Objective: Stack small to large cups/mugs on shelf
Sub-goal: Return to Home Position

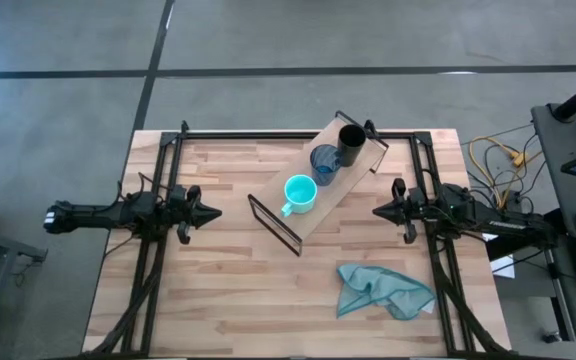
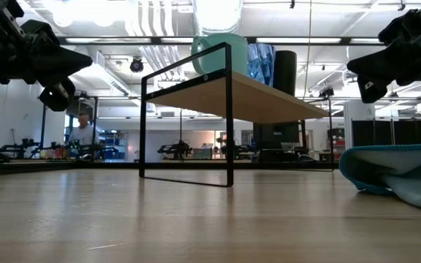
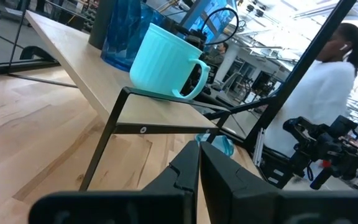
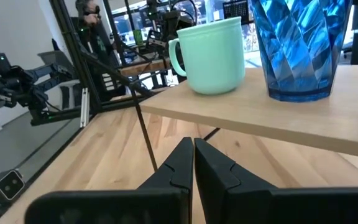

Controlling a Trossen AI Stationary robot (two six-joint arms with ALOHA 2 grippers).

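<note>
The light-wood shelf (image 1: 318, 185) with black wire ends stands aslant at the table's far middle. On its plank stand, in a row, the teal mug (image 1: 300, 193) at the near left end, the dark-blue tumbler (image 1: 325, 161) in the middle and the black cup (image 1: 352, 143) at the far right end. They also show in the left wrist view: mug (image 3: 163, 61), tumbler (image 3: 122, 31). My left gripper (image 1: 211, 212) is shut and empty at the table's left. My right gripper (image 1: 379, 211) is shut and empty at the table's right, facing the shelf.
A crumpled teal cloth (image 1: 383, 292) lies on the table at the near right. A black frame (image 1: 168, 170) runs along the table's far, left and right sides. A person (image 3: 316, 93) stands beyond the table in the left wrist view. Cables (image 1: 498, 165) lie off the table's right.
</note>
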